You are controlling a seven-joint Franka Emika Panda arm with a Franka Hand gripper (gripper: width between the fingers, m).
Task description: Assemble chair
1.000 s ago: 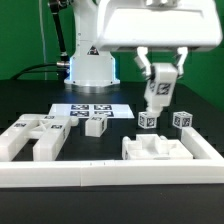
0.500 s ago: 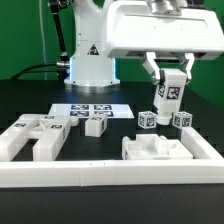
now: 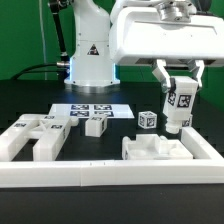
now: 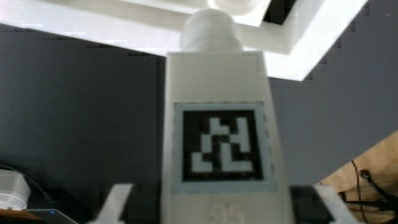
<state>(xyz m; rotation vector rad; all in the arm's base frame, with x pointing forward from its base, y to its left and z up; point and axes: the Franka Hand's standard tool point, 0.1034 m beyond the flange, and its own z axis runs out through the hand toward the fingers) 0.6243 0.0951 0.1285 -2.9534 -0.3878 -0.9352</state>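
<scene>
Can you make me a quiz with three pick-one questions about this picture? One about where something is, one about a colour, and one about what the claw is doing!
1. Where is the leg with the tag on it?
A) far over on the exterior view's left
B) on the exterior view's right
C) right in the middle

2. What colour is the table?
A) black
B) red
C) yellow

3. What is the claw doing?
A) wide open with nothing in it
B) shut on the leg
C) hidden from view

Answers:
1. B, because the leg sits toward the right edge of the exterior view.
2. A, because every bare patch of the table looks black.
3. B, because the claw's two fingers press on either side of the leg's top.
</scene>
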